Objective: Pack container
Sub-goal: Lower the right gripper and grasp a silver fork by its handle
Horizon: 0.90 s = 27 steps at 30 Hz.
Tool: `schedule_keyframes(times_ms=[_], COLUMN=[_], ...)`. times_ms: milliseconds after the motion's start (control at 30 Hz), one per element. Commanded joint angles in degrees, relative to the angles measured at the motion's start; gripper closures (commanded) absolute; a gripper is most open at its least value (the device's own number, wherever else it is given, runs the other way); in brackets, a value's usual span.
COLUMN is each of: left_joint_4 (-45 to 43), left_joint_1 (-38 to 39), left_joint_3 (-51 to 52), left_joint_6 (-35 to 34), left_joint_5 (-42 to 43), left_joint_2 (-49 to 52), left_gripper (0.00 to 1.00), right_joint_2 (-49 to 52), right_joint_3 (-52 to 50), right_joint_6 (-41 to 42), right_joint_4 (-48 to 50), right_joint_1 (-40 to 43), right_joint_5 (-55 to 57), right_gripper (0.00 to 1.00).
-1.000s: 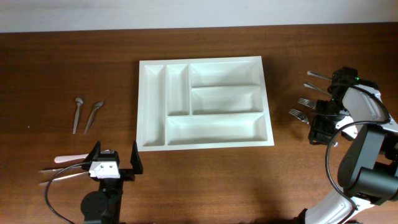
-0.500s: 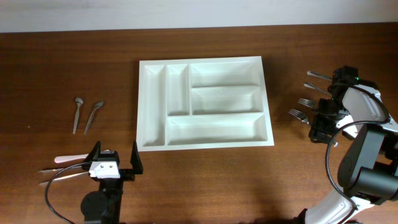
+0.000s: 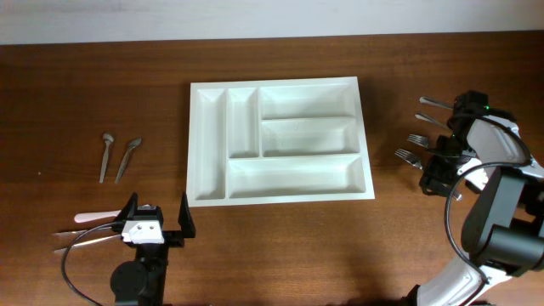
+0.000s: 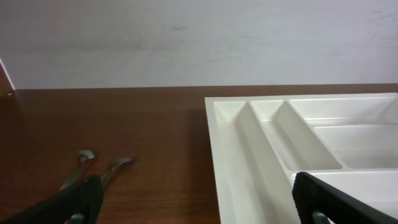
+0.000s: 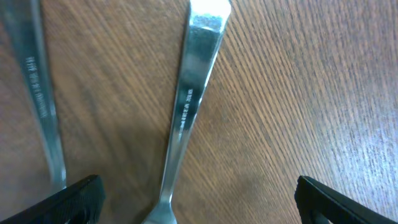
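The white cutlery tray (image 3: pixel 279 140) lies in the middle of the table with all five compartments bare; its left part shows in the left wrist view (image 4: pixel 298 149). My left gripper (image 3: pixel 155 223) is open and empty near the table's front edge, just below the tray's left corner. My right gripper (image 3: pixel 442 170) is open and hangs low over the forks (image 3: pixel 410 149) at the right of the table. In the right wrist view a steel fork handle (image 5: pixel 189 93) lies on the wood between my open fingers (image 5: pixel 199 205), and a second handle (image 5: pixel 40 93) lies at the left.
Two spoons (image 3: pixel 119 155) lie at the left of the table and show in the left wrist view (image 4: pixel 99 171). A pink-handled utensil (image 3: pixel 93 218) and thin metal utensils (image 3: pixel 85 238) lie at the front left. More cutlery (image 3: pixel 433 106) lies at the far right.
My right gripper has shifted very slightly over the forks. The left arm and the tray have not moved.
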State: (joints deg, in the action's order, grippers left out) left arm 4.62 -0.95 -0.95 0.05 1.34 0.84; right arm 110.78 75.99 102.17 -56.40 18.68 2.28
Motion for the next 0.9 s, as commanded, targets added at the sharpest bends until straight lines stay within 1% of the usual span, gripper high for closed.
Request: schedule_keyframes(times_ms=[0,533,867], left_joint_4=[-0.1,-0.1,-0.1], left_joint_1=[-0.3,-0.3,-0.3], left_joint_3=[0.4,0.4,0.4], left_joint_6=[0.9,0.9,0.9], left_joint_5=[0.6,0.6,0.6], left_joint_2=[-0.5,-0.5,-0.5], left_gripper=[0.01,0.01,0.01], right_joint_2=[2.5,4.4,7.5], right_joint_3=[0.0,-0.1,-0.1], right_joint_6=[1.9,1.9,1.6], right_joint_4=[0.3,1.8,1.6], right_joint_1=[0.2,0.0,0.0], right_joint_5=[-0.6,1.2,1.1], right_gripper=[0.01,0.01,0.01])
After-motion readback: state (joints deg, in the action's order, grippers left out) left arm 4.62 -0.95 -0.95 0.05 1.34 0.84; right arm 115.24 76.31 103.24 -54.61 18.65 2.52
